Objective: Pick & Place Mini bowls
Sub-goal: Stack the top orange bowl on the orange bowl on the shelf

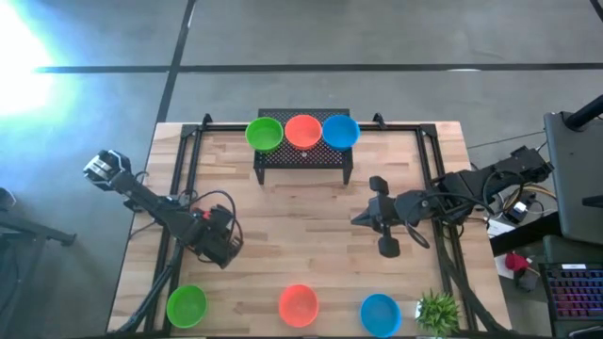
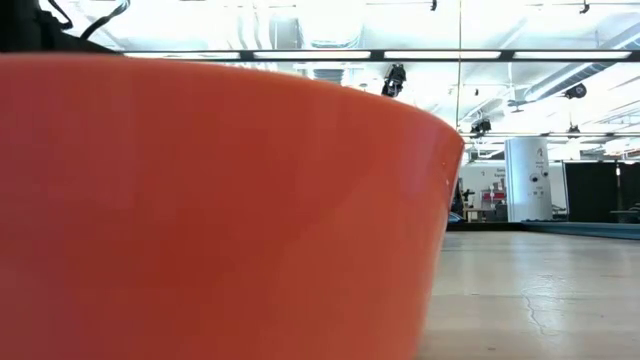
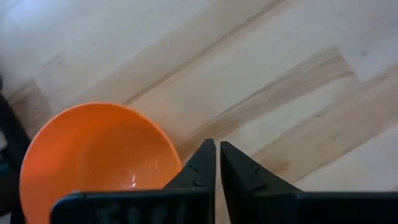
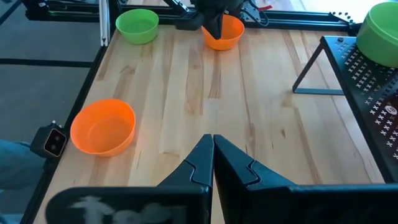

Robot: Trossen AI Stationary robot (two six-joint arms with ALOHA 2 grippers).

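Three mini bowls stand on a black mesh rack (image 1: 301, 162) at the far edge: green (image 1: 264, 133), orange-red (image 1: 302, 131), blue (image 1: 340, 131). Three more rest on the table along the near edge: green (image 1: 186, 306), orange-red (image 1: 299, 304), blue (image 1: 380, 314). Another orange-red bowl (image 3: 93, 162) sits under my left gripper (image 3: 217, 149), whose shut fingers point down beside its rim; the arm hides this bowl in the high view. My right gripper (image 4: 213, 142) is shut, over bare table right of centre, touching nothing. My left gripper has its shut fingertips (image 3: 202, 158) right beside the rim (image 3: 171, 146) of the orange-red bowl, coming from above. I cannot tell whether they touch it. The bowl stands upright on the table.
A small potted plant (image 1: 438, 311) stands at the near right corner. A black frame (image 1: 179, 188) runs along the table's sides and far edge. The near orange-red bowl (image 2: 200, 200) fills the low view. Bare wood (image 1: 301, 231) lies between the two grippers.
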